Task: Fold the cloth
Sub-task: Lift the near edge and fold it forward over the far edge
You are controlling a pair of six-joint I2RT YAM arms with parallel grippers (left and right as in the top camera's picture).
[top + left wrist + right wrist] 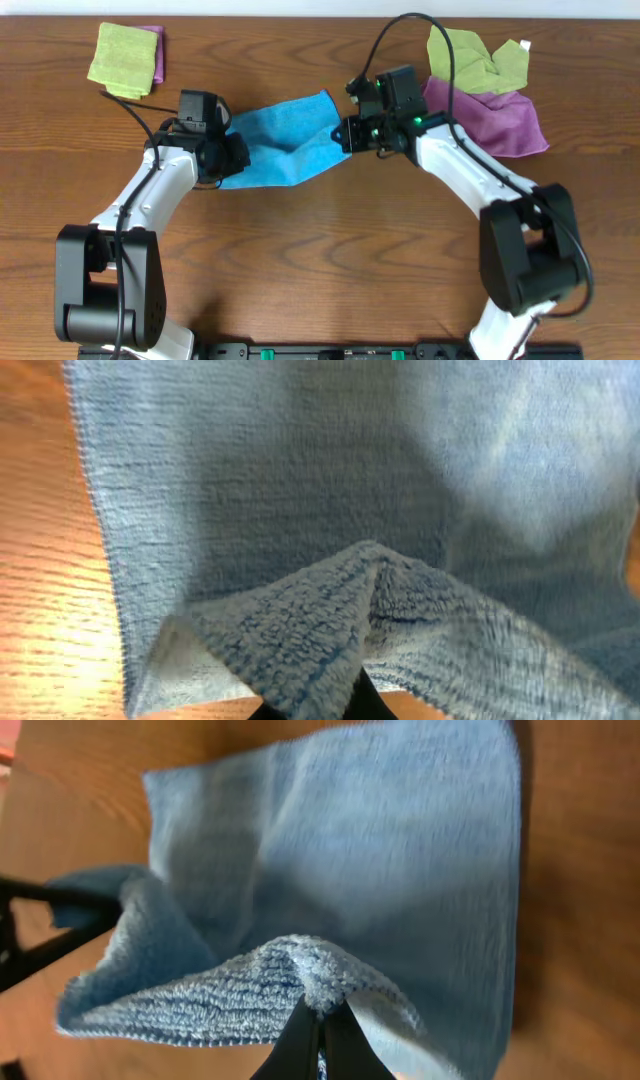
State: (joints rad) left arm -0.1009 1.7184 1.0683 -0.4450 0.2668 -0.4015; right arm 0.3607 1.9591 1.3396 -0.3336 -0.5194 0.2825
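The bright blue cloth [285, 140] lies stretched between my two grippers on the wooden table. My left gripper [228, 152] is shut on the cloth's left edge; in the left wrist view the cloth [330, 510] fills the frame and a pinched fold rises over the dark fingertips [345, 695]. My right gripper [345, 135] is shut on the cloth's right edge; in the right wrist view the black fingers [318, 1020] pinch a ridge of the cloth [370, 850]. The white tag is visible at the back right.
A folded light green cloth [124, 58] on a purple cloth lies at the back left. A crumpled light green cloth [478, 58] and a purple cloth [495, 122] lie at the back right, close behind the right arm.
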